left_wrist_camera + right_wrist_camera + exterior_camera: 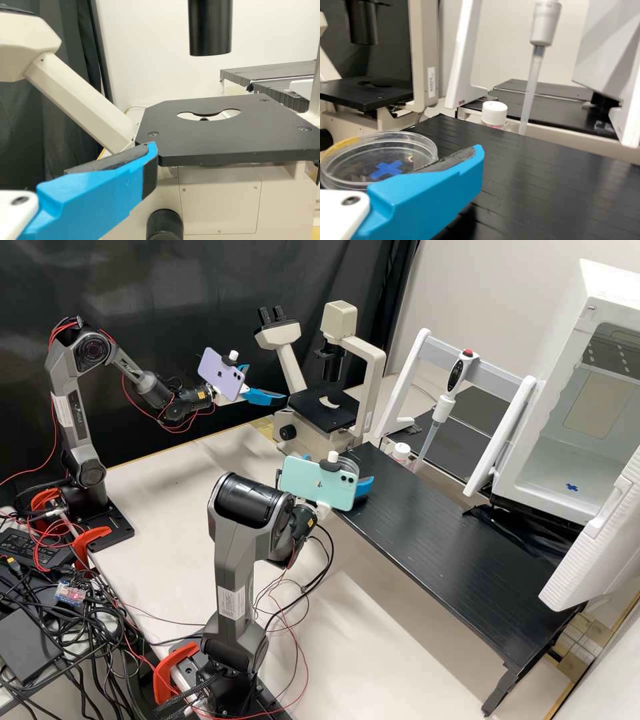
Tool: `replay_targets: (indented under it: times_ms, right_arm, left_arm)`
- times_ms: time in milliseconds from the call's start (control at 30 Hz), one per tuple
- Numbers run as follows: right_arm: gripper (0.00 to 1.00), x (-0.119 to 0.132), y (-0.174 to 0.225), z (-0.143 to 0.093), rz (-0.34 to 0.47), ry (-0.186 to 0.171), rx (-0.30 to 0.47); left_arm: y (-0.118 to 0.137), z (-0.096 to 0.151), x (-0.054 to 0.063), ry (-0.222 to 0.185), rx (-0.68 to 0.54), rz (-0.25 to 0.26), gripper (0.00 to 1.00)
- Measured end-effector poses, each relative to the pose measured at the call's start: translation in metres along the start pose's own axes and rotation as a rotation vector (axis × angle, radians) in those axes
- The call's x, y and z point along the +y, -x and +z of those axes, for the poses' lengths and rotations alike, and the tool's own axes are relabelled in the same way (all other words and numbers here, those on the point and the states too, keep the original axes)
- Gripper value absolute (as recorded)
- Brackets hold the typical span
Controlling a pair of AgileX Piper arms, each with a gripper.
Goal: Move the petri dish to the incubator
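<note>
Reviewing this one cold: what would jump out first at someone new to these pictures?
Probably the two phones, purple and mint green, mounted on the arms in the high view. Next, the open white incubator at that view's right, a blue cross on its floor. A similar cross marks the clear petri dish by the right gripper.

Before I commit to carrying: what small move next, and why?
I'd probably ease the right gripper gently closed on the petri dish: the dish sits right at it, I can't tell whether it's gripped, and the incubator already stands open.
</note>
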Motion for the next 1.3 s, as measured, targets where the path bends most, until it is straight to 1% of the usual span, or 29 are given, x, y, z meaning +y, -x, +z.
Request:
replay_targets:
  times_ms: [67,200,533,567,867,933,1033,1100,1133,1300]
  right_arm:
    - [1.00,0.000,-0.001,0.001,-0.004,-0.005,-0.002]
    - [1.00,-0.001,-0.004,0.001,-0.019,-0.004,0.005]
    - [1.00,-0.005,-0.008,0.005,-0.042,-0.005,-0.016]
    - [0.00,-0.006,-0.009,0.005,-0.043,-0.005,-0.017]
    - [0.00,-0.005,-0.014,0.008,-0.042,0.002,-0.016]
    - [0.00,-0.006,-0.014,0.009,-0.048,-0.002,-0.017]
    - [0.00,-0.007,-0.015,0.010,-0.059,0.004,-0.011]
    - [0.00,-0.007,-0.016,0.012,-0.055,0.004,-0.018]
    - [0.00,-0.006,-0.016,0.012,-0.055,-0.003,-0.020]
    - [0.00,-0.006,-0.016,0.015,-0.058,0.002,-0.026]
  left_arm:
    - [0.000,0.000,0.000,0.000,0.000,0.000,1.00]
    - [0.000,0.000,0.000,0.000,0.000,0.000,1.00]
    - [0.000,0.000,0.000,0.000,0.000,0.000,1.00]
    - [0.000,0.000,0.000,0.000,0.000,0.000,1.00]
    - [0.000,0.000,0.000,0.000,0.000,0.000,1.00]
    - [0.000,0.000,0.000,0.000,0.000,0.000,1.00]
    - [0.000,0.000,0.000,0.000,0.000,0.000,1.00]
    - [0.000,0.000,0.000,0.000,0.000,0.000,1.00]
    - [0.000,0.000,0.000,0.000,0.000,0.000,1.00]
    - [0.000,0.000,0.000,0.000,0.000,0.000,1.00]
